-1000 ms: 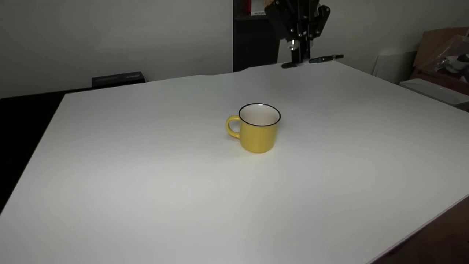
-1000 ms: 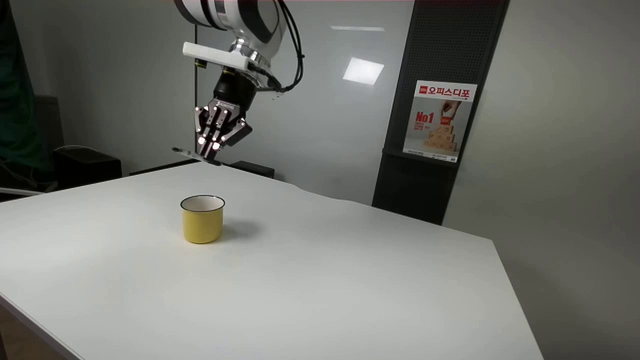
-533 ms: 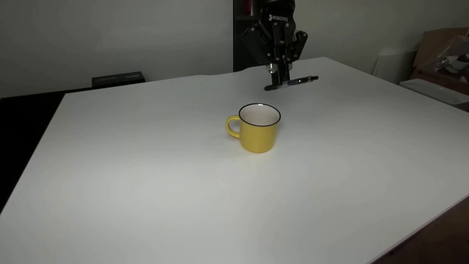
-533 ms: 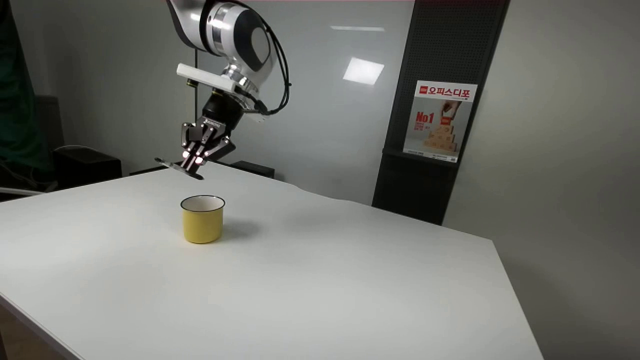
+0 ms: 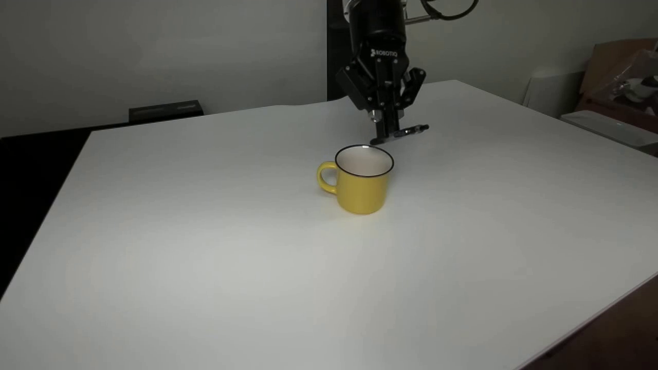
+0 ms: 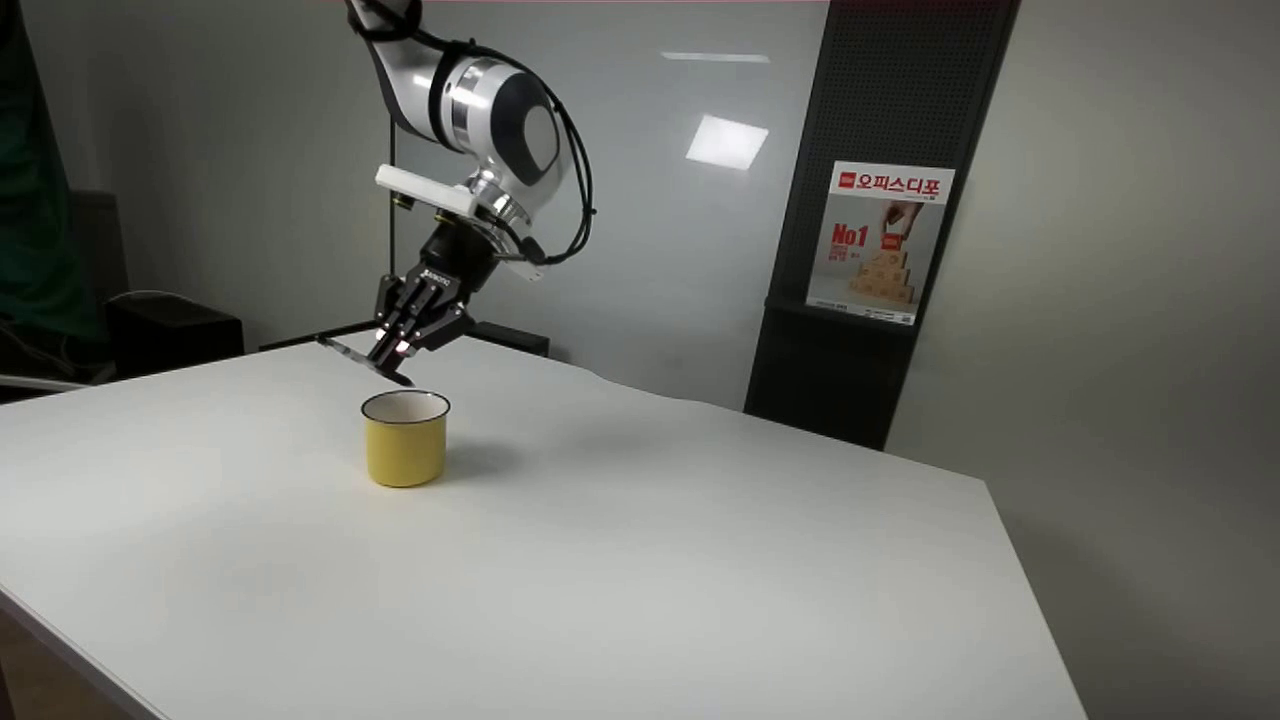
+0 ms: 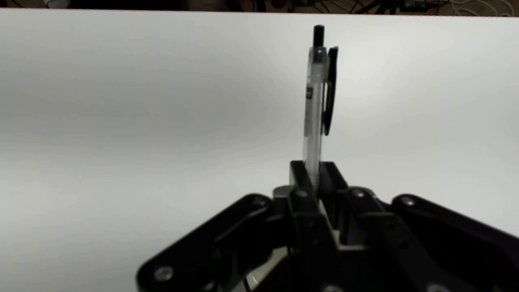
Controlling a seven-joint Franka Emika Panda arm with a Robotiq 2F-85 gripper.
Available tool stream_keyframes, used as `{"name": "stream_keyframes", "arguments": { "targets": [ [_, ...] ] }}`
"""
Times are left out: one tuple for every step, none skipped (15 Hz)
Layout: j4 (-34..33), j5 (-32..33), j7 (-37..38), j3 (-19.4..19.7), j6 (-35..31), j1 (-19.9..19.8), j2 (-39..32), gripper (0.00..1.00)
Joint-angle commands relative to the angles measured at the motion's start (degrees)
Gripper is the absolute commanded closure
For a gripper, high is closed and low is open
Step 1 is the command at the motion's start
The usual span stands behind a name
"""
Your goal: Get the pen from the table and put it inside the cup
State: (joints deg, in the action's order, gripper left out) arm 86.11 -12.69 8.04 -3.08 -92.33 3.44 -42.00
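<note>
The hand (image 7: pixel 313 166) of the robot grasps a retractable ballpoint pen (image 7: pixel 312 121). Its two black fingers (image 7: pixel 301 174) are pressed on the clear barrel, one at each side. In the wrist view, the pen sticks out from the hand, with its black clip (image 7: pixel 331 91) and its black push button (image 7: pixel 318 35) away from the fingertips. In both exterior views the pen is in the air and it slants: the end with the button shows higher than the other end. This lower, dark end is just beside the rim of the yellow mug (image 5: pixel 362 194). Whether they touch, I cannot tell.

The mug stands upright on the white desk (image 5: pixel 205 246), lower than the hand and very near to it. It has a dark rim, a white inside and one handle (image 5: pixel 323 177). In the wrist view, the hand covers most of the mug.

Above the hand there is the robot arm (image 6: pixel 510 110), and a white bar (image 6: pixel 427 190) is attached between them. Well apart from the hand, behind the desk, a poster (image 6: pixel 880 243) with Korean letters is on a black panel (image 6: pixel 905 90).
</note>
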Motion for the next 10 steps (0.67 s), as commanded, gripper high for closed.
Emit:
{"name": "stream_keyframes", "arguments": {
  "targets": [
    [-5.4, -2.8, 4.5, 0.4, 3.6, -0.5, -3.5, 0.97],
    [-6.1, -3.5, 5.3, 0.5, 3.9, -0.5, -4.2, 0.97],
    [-6.6, -4.2, 6.0, 0.6, 4.1, -0.6, -4.7, 0.97],
    [-7.1, -4.7, 6.6, 0.7, 4.2, -0.7, -5.3, 0.97],
    [-7.5, -5.3, 7.0, 0.8, 4.5, -0.9, -5.8, 0.97],
    [-7.9, -5.7, 7.3, 0.8, 4.5, -1.0, -6.3, 0.97],
    [-8.3, -6.1, 7.1, 0.8, 4.6, -1.3, -6.9, 0.97],
    [-8.6, -6.4, 7.2, 0.9, 4.5, -1.4, -7.3, 0.97],
    [-8.8, -6.8, 7.4, 0.9, 4.4, -1.6, -7.7, 0.97],
    [-9.1, -7.1, 7.6, 0.9, 4.4, -1.8, -8.2, 0.97]
  ]
}}
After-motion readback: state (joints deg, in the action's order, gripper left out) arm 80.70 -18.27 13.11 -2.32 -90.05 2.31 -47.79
